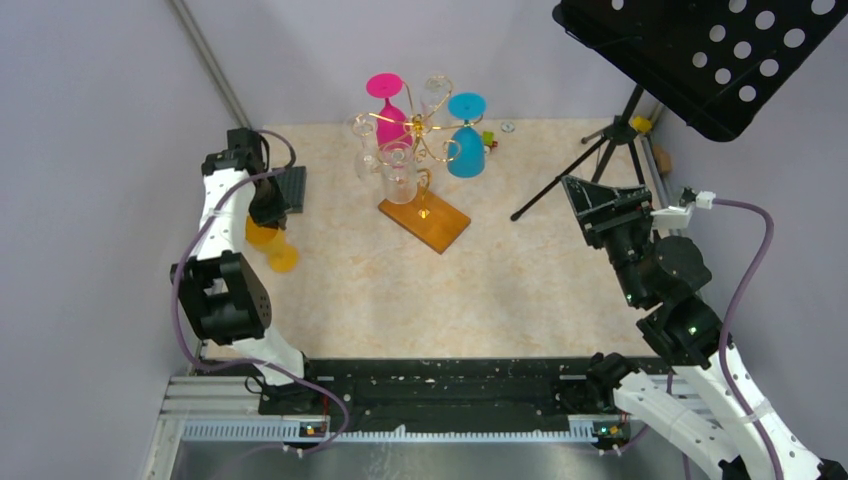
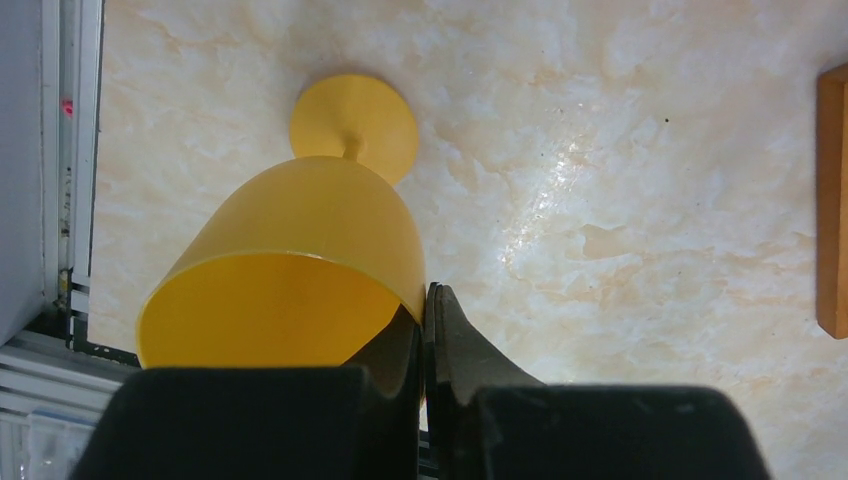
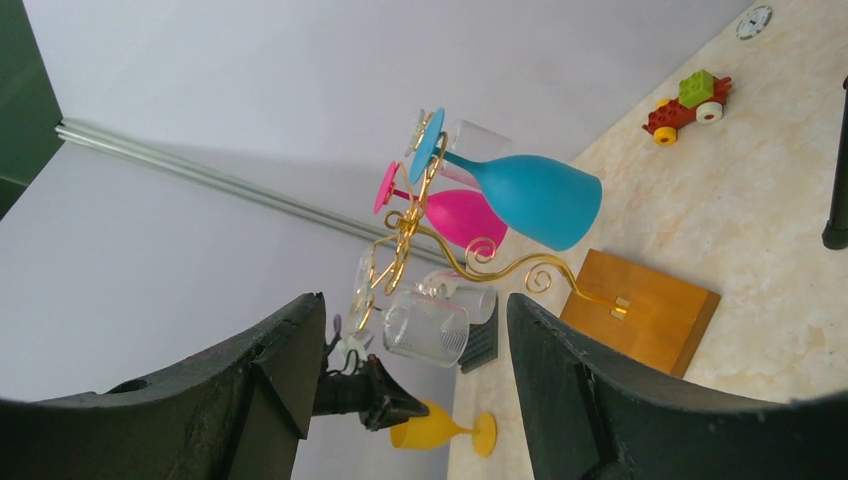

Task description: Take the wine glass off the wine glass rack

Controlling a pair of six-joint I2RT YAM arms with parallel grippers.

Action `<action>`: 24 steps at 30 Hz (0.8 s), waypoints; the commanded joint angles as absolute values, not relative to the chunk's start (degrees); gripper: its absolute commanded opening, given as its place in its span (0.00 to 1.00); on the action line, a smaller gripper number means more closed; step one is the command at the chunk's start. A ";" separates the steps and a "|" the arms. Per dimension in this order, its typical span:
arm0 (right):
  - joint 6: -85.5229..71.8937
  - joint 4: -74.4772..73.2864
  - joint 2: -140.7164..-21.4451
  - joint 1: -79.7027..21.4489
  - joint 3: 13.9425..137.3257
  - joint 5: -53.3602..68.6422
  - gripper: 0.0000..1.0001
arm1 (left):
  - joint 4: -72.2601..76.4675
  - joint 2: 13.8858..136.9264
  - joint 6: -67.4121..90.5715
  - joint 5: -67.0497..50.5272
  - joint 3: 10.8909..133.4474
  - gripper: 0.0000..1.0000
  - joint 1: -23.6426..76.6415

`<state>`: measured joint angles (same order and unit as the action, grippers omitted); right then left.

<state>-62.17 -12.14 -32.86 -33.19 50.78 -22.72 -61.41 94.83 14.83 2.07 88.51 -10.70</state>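
From above, a beige marbled worktop (image 1: 520,290) sits between pale lilac walls. The wine glass rack (image 1: 425,222) stands towards the far middle on its wooden base, with pink, blue and clear glasses hung upside down on it. A black music stand (image 1: 700,50) on a tripod fills the far right corner. At the left edge, well apart from the rack, the left tool (image 1: 265,210) is over the yellow wine glass (image 1: 280,255).

The left wrist view shows the grip. The tool is pinched narrow on the glass's rim, one finger inside the bowl and one outside. The foot points down at the worktop, but I cannot tell whether it touches.

The right wrist view shows the right tool (image 3: 415,305) spread wide, holding nothing and facing the rack. This view also shows a toy brick car (image 3: 688,103) on the worktop beyond the rack, and a metal rail (image 3: 250,190) along the wall.
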 commanded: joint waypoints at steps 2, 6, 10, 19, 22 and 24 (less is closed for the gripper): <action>-62.31 -10.01 -33.00 -32.79 51.77 -21.54 0.68 | -62.26 94.61 13.82 1.94 90.80 0.02 -10.94; -62.57 -10.22 -33.58 -32.79 52.00 -20.68 0.68 | -62.37 95.22 13.71 2.56 90.70 0.09 -11.07; -62.53 -9.96 -35.01 -32.79 52.37 -18.91 0.67 | -63.17 95.61 13.80 3.59 92.11 0.28 -11.01; -64.42 -12.27 -35.00 -32.79 52.29 -20.38 0.61 | -65.41 94.12 13.41 4.31 98.24 0.54 -10.99; -63.55 -12.10 -35.24 -32.82 52.41 -19.68 0.70 | -66.05 92.44 13.09 2.61 100.43 0.68 -10.99; -62.13 -10.74 -35.62 -32.79 52.47 -17.96 0.75 | -66.09 90.95 12.70 0.70 101.95 0.76 -10.98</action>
<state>-64.16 -12.95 -35.48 -33.19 50.78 -19.64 -65.01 95.35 13.39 3.49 97.65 -10.79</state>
